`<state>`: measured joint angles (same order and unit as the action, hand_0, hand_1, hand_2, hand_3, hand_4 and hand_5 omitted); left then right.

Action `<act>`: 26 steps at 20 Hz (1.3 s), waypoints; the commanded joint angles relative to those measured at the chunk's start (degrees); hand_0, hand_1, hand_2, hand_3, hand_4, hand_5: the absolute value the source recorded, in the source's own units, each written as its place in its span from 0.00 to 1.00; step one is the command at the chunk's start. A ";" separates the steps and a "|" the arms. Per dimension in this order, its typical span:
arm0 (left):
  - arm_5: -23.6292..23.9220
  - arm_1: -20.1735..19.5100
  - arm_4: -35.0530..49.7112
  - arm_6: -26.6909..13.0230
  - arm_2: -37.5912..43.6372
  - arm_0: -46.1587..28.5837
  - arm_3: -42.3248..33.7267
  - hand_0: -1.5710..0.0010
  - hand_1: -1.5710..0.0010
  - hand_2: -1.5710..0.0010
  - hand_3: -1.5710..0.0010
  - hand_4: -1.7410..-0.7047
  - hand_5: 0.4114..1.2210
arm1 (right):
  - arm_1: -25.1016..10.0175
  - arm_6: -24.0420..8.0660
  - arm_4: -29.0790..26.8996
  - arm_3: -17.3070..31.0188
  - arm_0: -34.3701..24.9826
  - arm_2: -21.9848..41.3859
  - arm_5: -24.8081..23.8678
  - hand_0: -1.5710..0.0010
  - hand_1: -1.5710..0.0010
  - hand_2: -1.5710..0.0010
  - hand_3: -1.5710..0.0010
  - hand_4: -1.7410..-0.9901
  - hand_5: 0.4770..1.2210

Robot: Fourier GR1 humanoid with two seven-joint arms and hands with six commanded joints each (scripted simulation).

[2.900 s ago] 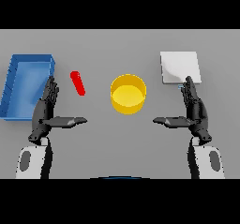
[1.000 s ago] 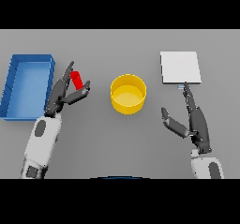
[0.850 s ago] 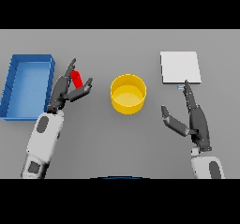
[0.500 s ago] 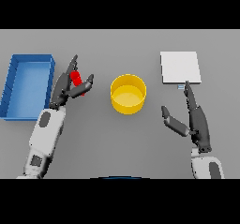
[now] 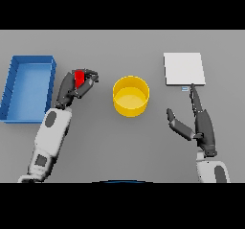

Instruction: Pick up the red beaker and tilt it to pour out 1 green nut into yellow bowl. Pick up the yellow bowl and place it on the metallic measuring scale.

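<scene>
The small red cylindrical beaker (image 5: 79, 77) is enclosed by the curled fingers and thumb of the left hand (image 5: 72, 88), so that only part of its red side can be seen between the dark fingers. Whether it is lifted off the grey table (image 5: 119, 142) or resting on it cannot be told from the head view. The left hand is found left of centre, with its white and grey forearm running down toward the lower left edge. Just to the left of this hand, a shallow blue rectangular tray (image 5: 14, 86) is seen lying on the table, close to the hand but not touched by it. To the right of the hand, apart from it, the round yellow bowl (image 5: 130, 96) is set upright near the middle of the table; no contents can be made out inside it. Further right, the flat square metallic measuring scale (image 5: 184, 69) is placed, well apart from the bowl. The right hand (image 5: 201, 125) is held below the scale, its fingers kept straight and pointing toward the scale's near edge, the thumb spread to the side, with nothing held.
</scene>
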<state>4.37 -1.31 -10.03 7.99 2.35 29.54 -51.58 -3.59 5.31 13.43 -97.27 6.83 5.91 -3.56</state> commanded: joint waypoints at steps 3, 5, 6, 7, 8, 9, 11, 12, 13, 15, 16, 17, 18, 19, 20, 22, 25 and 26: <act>0.31 1.00 -0.35 -1.14 -0.21 -0.70 -0.88 0.10 0.09 0.09 0.12 0.18 0.92 | 0.76 -0.57 0.13 -0.32 -0.08 0.53 -0.13 1.00 1.00 1.00 1.00 0.64 0.22; 1.16 1.28 1.13 0.83 0.24 -1.02 -2.48 0.06 0.06 0.06 0.08 0.12 0.90 | 0.18 -0.12 -0.26 -1.88 0.92 0.38 0.26 1.00 1.00 1.00 1.00 0.64 0.22; 1.42 1.44 2.13 1.50 0.78 -0.64 -2.78 0.05 0.05 0.05 0.06 0.09 0.89 | 0.02 -0.24 -0.19 -1.61 0.88 0.38 0.39 1.00 1.00 1.00 1.00 0.64 0.23; 1.67 1.74 2.85 1.73 0.82 -1.10 -4.15 0.04 0.04 0.04 0.05 0.07 0.88 | 0.11 -0.36 0.55 -1.20 0.89 0.63 0.03 1.00 1.00 1.00 1.00 0.64 0.23; 2.07 1.57 3.33 1.47 1.07 -0.85 -4.76 0.03 0.03 0.03 0.04 0.06 0.88 | -0.30 -0.11 0.35 -0.79 0.80 0.09 -0.01 1.00 1.00 1.00 1.00 0.64 0.23; 2.37 1.32 3.37 1.39 0.78 -1.06 -5.87 0.03 0.02 0.02 0.03 0.05 0.87 | -0.29 0.04 0.17 -0.97 0.64 0.13 0.11 1.00 1.00 1.00 1.00 0.64 0.23; 2.79 0.55 2.34 0.00 -0.83 -0.76 -8.47 0.02 0.02 0.02 0.02 0.03 0.87 | -0.28 -0.21 0.74 -0.79 -0.06 0.32 -0.14 1.00 1.00 1.00 1.00 0.64 0.24; 2.82 -0.11 1.41 -1.03 -1.86 -0.12 -9.33 0.01 0.01 0.01 0.02 0.02 0.87 | -0.31 0.04 0.94 -1.32 0.30 0.40 -0.27 1.00 1.00 1.00 1.00 0.64 0.24; 2.51 -1.16 0.03 -1.94 -3.42 0.07 -10.73 0.01 0.01 0.01 0.01 0.02 0.87 | -0.60 -0.04 0.85 -1.30 0.18 0.32 -0.02 1.00 1.00 1.00 1.00 0.64 0.24; 0.83 -3.50 -3.16 -6.77 -7.14 0.98 -12.96 0.01 0.01 0.01 0.01 0.01 0.88 | -0.56 0.13 0.82 -1.02 0.30 0.34 0.08 1.00 1.00 1.00 1.00 0.65 0.25; 0.17 -4.86 -4.92 -8.62 -8.74 1.74 -13.22 0.01 0.01 0.00 0.01 0.01 0.88 | -0.65 0.08 1.54 -1.60 0.46 0.72 -0.12 1.00 1.00 1.00 1.00 0.65 0.25; -0.42 -5.70 -6.17 -9.94 -10.11 2.33 -13.33 0.00 0.00 0.00 0.01 0.01 0.88 | -0.66 -0.66 1.47 -1.01 0.04 0.47 -0.19 1.00 1.00 1.00 1.00 0.65 0.26; -0.78 -6.27 -7.13 -10.83 -11.21 2.79 -13.32 0.00 0.00 0.00 0.01 0.01 0.88 | -1.00 0.01 1.74 -0.82 0.63 0.34 -0.31 1.00 1.00 1.00 1.00 0.65 0.26; -0.99 -6.64 -7.91 -11.65 -12.15 3.29 -13.17 0.00 0.00 0.00 0.01 0.01 0.87 | -1.07 -0.41 1.51 -1.60 0.67 0.53 0.11 1.00 1.00 1.00 1.00 0.65 0.27; -1.09 -6.92 -8.58 -12.29 -12.99 3.79 -12.94 0.00 0.00 0.00 0.01 0.01 0.87 | -0.78 -0.57 1.71 -1.57 0.81 0.61 -0.20 1.00 1.00 1.00 1.00 0.65 0.27; -1.03 -7.30 -9.82 -13.70 -14.37 5.26 -12.01 0.00 0.00 0.00 0.01 0.01 0.87 | -1.16 -1.47 1.42 -0.64 -0.15 0.12 0.01 1.00 1.00 1.00 1.00 0.65 0.27; -1.16 -9.43 -15.15 -17.90 -18.82 7.69 -11.89 0.00 0.00 0.00 0.00 0.00 0.88 | -0.39 -1.73 1.73 -1.07 -0.45 0.72 -0.20 1.00 1.00 1.00 1.00 0.65 0.28; -1.35 -10.04 -17.75 -19.36 -21.08 8.50 -11.33 0.00 0.00 0.00 0.00 0.00 0.89 | -0.42 -1.35 1.57 -1.06 -0.14 0.70 -0.08 1.00 1.00 1.00 1.00 0.65 0.28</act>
<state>3.03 -11.32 -27.69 -11.42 -18.73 38.03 -62.91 -4.01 3.95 15.01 -98.32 6.70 6.61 -3.63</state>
